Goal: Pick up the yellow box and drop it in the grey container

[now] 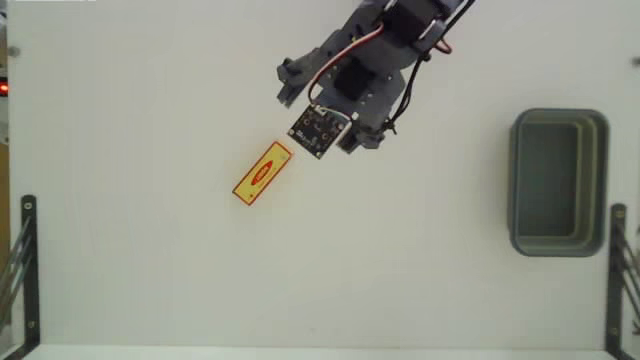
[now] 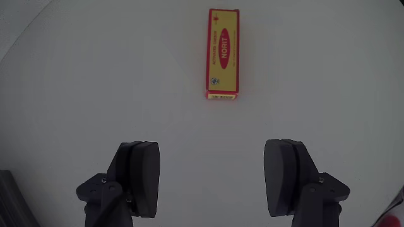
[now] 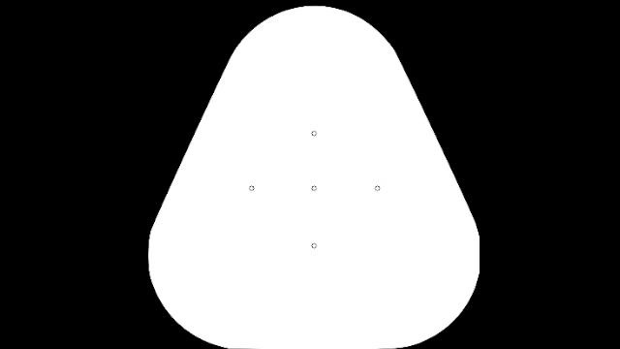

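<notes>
Gripper spread wide over the table, yellow box not yet taken

In the wrist view the gripper [image 2: 212, 183] hung with its 2 fingers [image 2: 140, 178] wide apart and nothing between them; the yellow box [image 2: 222, 53] lay flat on the white table [image 2: 82, 94] just beyond the fingertips, its long axis pointing away from them. In the fixed view the box [image 1: 263, 173] sat left of centre, down-left of the arm, with the grey container [image 1: 558, 182] well apart at the far right. It looked like a light, stiff cardboard carton – glossy, so possibly slippery, and crushable if squeezed hard. The best hold would probably be across its 2 long edges near the middle – the narrow width fits the open fingers easily
</notes>
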Controlling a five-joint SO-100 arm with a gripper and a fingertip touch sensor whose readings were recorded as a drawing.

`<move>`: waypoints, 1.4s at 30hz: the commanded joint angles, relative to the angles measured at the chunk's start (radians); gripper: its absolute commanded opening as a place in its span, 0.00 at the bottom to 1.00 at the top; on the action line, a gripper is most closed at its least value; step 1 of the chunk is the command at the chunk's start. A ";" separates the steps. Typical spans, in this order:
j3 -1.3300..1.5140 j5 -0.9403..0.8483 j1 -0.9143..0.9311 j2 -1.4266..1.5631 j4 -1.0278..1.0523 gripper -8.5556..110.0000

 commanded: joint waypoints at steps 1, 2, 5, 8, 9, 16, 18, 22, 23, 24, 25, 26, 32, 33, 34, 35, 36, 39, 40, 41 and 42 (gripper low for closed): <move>0.002 0.003 0.017 0.017 0.002 1.00; 0.002 0.003 0.017 0.017 0.002 1.00; 0.002 0.003 0.017 0.017 0.002 1.00; 0.002 0.003 0.017 0.017 0.002 1.00; 0.002 0.003 0.017 0.017 0.002 1.00; 0.002 0.003 0.017 0.017 0.002 1.00; 0.002 0.003 0.017 0.017 0.002 1.00; 0.002 0.003 0.017 0.017 0.002 1.00; 0.002 0.003 0.017 0.017 0.002 1.00; 0.002 0.003 0.017 0.015 0.001 1.00; 0.001 0.003 0.017 0.008 -0.005 1.00; 0.000 0.003 0.017 -0.001 -0.014 1.00; -0.005 0.003 0.017 -0.043 -0.050 1.00; -0.007 0.003 0.017 -0.051 -0.057 1.00; -0.008 0.003 0.017 -0.056 -0.061 1.00; -0.009 0.003 0.017 -0.064 -0.068 1.00; -0.010 0.003 0.017 -0.072 -0.074 1.00; -0.014 0.003 0.017 -0.091 -0.089 1.00; -0.016 0.003 0.017 -0.099 -0.095 1.00; -0.017 0.003 0.017 -0.106 -0.101 1.00; -0.019 0.003 0.017 -0.114 -0.108 1.00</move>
